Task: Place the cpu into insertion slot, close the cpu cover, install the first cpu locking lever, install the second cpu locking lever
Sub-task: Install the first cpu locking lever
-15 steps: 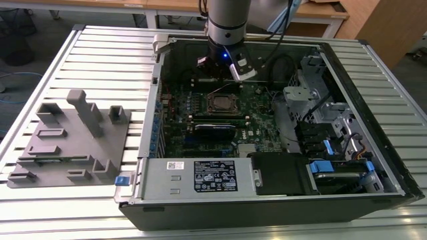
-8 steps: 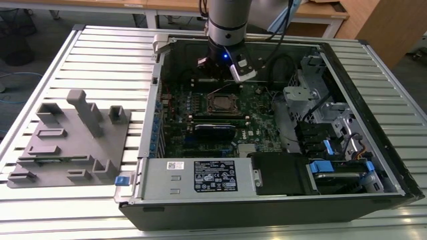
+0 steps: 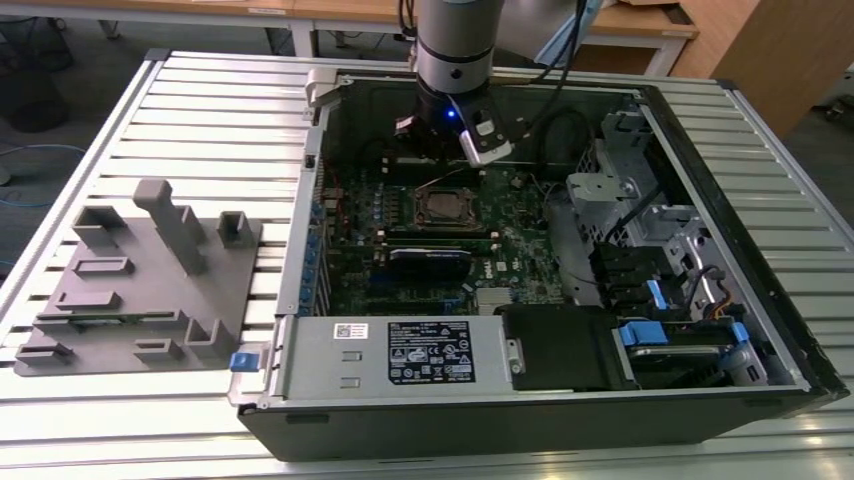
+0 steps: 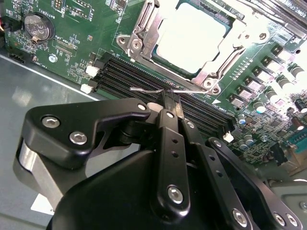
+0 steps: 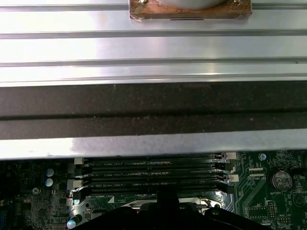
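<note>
In the computer case [image 3: 534,430], the gripper [image 4: 170,98] presses its fingers together at a wire locking lever [image 4: 144,89] lying along the memory slots [image 4: 139,76]. In the exterior view, the cpu [image 4: 192,36] sits flat under the cpu cover [image 4: 146,24], at its centre.

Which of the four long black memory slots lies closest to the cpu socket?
The memory slot running directly along the cpu cover; the other three lie beyond it, toward the gripper, which is shut on the wire lever.
</note>
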Robot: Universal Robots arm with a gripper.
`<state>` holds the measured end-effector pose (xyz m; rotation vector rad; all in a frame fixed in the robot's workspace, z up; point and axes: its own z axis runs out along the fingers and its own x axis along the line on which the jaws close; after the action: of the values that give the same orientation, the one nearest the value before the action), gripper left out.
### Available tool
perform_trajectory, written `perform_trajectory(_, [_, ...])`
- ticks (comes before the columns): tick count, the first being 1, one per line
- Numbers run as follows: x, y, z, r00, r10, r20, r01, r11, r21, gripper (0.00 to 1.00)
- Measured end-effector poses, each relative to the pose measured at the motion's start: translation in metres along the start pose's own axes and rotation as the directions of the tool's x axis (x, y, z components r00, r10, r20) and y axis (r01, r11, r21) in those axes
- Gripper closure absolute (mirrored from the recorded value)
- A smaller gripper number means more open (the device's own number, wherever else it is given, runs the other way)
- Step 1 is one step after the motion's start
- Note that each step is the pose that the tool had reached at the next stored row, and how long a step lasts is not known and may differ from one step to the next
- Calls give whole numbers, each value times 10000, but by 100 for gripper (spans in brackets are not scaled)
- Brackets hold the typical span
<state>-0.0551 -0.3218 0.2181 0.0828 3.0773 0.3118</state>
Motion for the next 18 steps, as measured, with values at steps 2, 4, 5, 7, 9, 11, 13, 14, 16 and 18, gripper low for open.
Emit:
perform_trajectory(2, [0,0,0,10000,0,0,0,10000,0,89])
perform_trajectory(4, [0,-1,8,10000,0,3,0,10000,-6,89])
perform_trajectory(5, [0,-2,10,10000,0,2,0,10000,-3,89])
perform_trajectory(7, [1,-3,13,10000,0,0,0,10000,1,89])
perform_trajectory(9, [1,-4,19,10000,-1,0,1,10000,-1,89])
perform_trajectory(11, [0,-5,24,10000,1,0,-1,10000,-1,89])
perform_trajectory(13, [-7,-5,28,10000,-1,-1,1,10000,0,89])
perform_trajectory(14, [-11,-5,30,10000,0,-1,0,10000,1,89])
perform_trajectory(16, [-20,-6,33,10000,0,0,0,10000,0,89])
perform_trajectory(18, [-24,-6,38,10000,0,1,0,10000,-2,89])
